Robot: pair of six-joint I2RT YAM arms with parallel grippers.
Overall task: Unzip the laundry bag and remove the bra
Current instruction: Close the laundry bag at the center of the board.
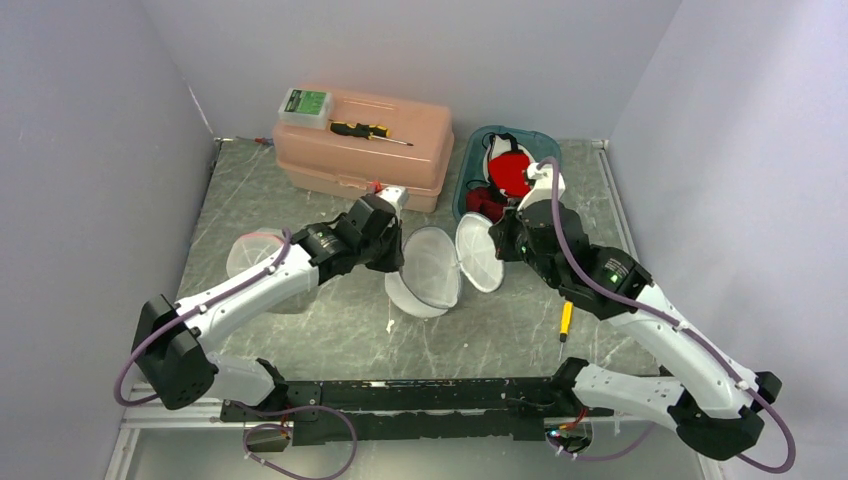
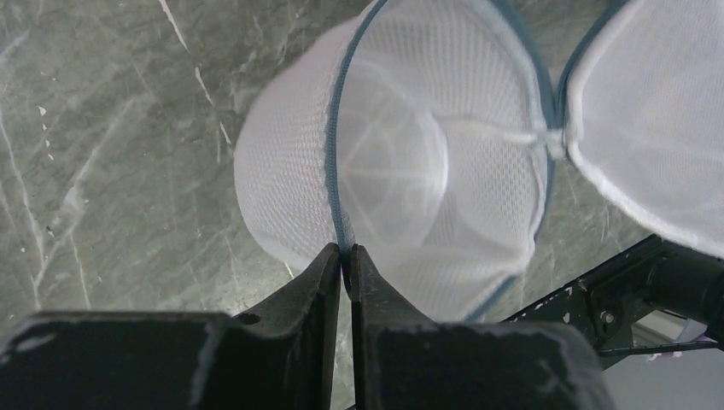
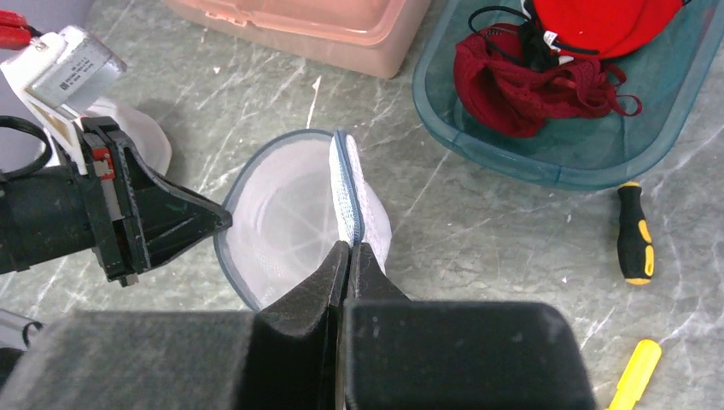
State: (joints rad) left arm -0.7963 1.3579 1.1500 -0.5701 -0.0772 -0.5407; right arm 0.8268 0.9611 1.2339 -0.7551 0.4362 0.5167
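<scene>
Centre-frame, the white mesh clamshell laundry bag (image 1: 432, 268) gapes unzipped, left fingers (image 2: 307, 295) and right fingers (image 3: 316, 286) pinching its rims; no bra shows inside.

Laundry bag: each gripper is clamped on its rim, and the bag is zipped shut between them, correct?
Not zipped shut. The laundry bag is open like a clamshell, its two mesh halves spread apart, as the top external view shows. The rest holds: the left gripper is shut on one half's rim, the right gripper on the other's.
</scene>
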